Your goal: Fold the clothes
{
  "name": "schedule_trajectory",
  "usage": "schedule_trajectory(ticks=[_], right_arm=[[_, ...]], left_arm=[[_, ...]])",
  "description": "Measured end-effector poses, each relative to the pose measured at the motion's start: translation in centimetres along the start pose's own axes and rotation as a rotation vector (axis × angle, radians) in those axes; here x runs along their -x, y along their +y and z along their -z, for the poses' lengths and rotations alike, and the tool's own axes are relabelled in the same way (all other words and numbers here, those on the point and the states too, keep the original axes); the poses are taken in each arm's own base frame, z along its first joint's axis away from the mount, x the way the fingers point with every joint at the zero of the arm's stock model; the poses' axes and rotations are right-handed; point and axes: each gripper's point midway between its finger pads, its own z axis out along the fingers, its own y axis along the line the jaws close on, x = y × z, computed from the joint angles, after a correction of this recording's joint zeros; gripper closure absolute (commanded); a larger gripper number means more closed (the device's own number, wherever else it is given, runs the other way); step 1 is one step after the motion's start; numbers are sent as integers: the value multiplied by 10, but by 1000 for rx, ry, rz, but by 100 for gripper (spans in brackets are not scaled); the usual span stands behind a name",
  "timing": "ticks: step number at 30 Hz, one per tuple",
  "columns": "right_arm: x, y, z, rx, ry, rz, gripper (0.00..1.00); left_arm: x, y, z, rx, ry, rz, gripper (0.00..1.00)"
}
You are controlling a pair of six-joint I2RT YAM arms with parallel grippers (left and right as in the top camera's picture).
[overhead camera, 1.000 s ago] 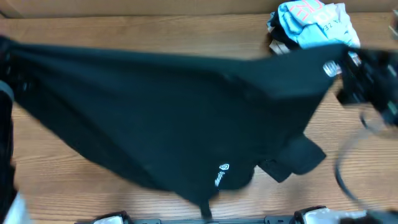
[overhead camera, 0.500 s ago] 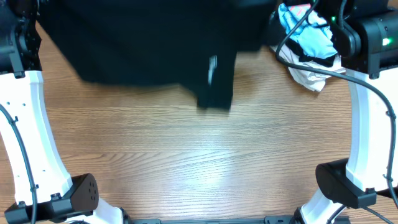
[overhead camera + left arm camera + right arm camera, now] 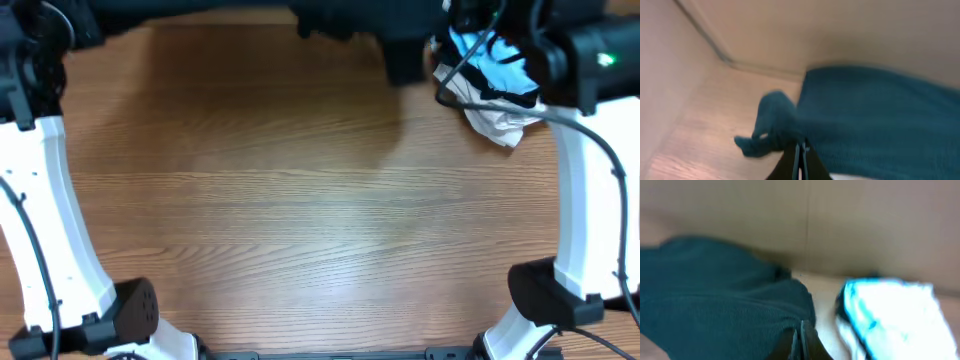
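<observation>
The black shirt (image 3: pixel 340 15) shows only as a dark band along the far edge of the overhead view, with a flap hanging down near the middle. In the left wrist view the shirt (image 3: pixel 875 115) stretches to the right, and my left gripper (image 3: pixel 800 150) is shut on a bunched corner of it. In the right wrist view the shirt (image 3: pixel 720 300) spreads to the left, and my right gripper (image 3: pixel 801 332) is shut on its edge. Both views are blurred. The neck label and lettering are hidden.
A pile with a light blue garment (image 3: pixel 495 60) and white cloth (image 3: pixel 500 125) lies at the far right, also in the right wrist view (image 3: pixel 890 315). White arm bases stand at front left (image 3: pixel 125 315) and front right (image 3: pixel 545 295). A wall borders the wooden table (image 3: pixel 300 220) at the back.
Both arms have swept the shirt from the table's middle to the far edge. It covered most of the table a second ago and now only a strip shows at the top.
</observation>
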Motion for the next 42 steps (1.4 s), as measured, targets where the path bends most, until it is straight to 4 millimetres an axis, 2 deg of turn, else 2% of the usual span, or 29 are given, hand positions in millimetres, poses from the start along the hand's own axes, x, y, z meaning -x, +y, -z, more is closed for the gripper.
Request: schedule_trajectory(ticks=[4, 8, 12, 17, 19, 22, 25, 29, 32, 39, 42], right_arm=[[-66, 5, -46, 29, 242, -27, 96], [-137, 12, -74, 64, 484, -77, 96], [-177, 20, -81, 99, 610, -125, 96], [-229, 30, -87, 131, 760, -171, 96], [-252, 36, -82, 135, 820, -177, 96], [-272, 46, -68, 145, 867, -178, 96], [-278, 55, -43, 156, 860, -186, 96], [-279, 54, -7, 153, 804, -231, 96], [-294, 52, 12, 146, 802, -267, 96], [-348, 47, 28, 85, 925, -345, 96], [-356, 46, 32, 70, 951, -364, 96]], left_arm=[[-70, -1, -38, 1, 317, -13, 96], [-137, 0, -67, 13, 625, -25, 96], [-160, 0, -73, 17, 733, -26, 96], [-170, -2, -69, 4, 771, -21, 96], [-181, -2, -67, 0, 808, -20, 96], [-208, -2, -64, -2, 889, -19, 96], [-235, -2, -64, -1, 931, -9, 95], [-271, 1, -58, 24, 929, 38, 96], [-299, 5, -47, 49, 915, 85, 96], [-377, 11, -22, 110, 985, 171, 96], [-394, 14, -16, 139, 1019, 194, 96]])
